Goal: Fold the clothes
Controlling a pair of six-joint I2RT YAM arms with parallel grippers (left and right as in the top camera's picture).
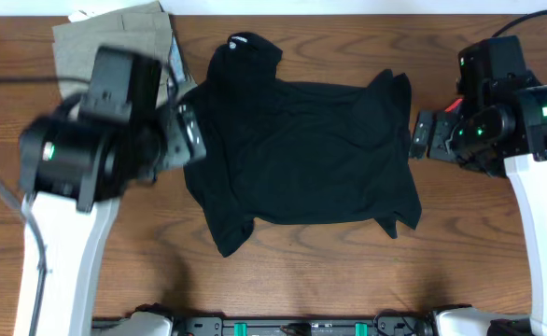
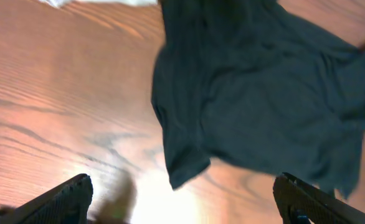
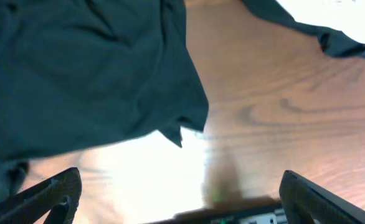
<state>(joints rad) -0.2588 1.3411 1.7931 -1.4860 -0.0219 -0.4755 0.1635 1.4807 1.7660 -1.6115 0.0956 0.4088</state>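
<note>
A plain black T-shirt [image 1: 301, 149] lies spread and a little rumpled in the middle of the wooden table, its neck end [image 1: 245, 49] toward the back left. My left gripper [image 1: 191, 131] hovers at the shirt's left edge, blurred by motion. In the left wrist view the shirt [image 2: 263, 93] lies ahead and the left gripper [image 2: 182, 202] is open over bare wood, holding nothing. My right gripper [image 1: 421, 136] sits just off the shirt's right edge. In the right wrist view the right gripper [image 3: 182, 199] is open and empty, with the shirt [image 3: 76, 74] ahead on the left.
A khaki-olive folded piece [image 1: 115, 33] lies at the back left corner, partly under the left arm. Bare wood table [image 1: 348, 280] surrounds the shirt. A black rail [image 1: 301, 327] runs along the front edge. A white patch [image 3: 338, 18] shows beyond a dark strip of fabric in the right wrist view.
</note>
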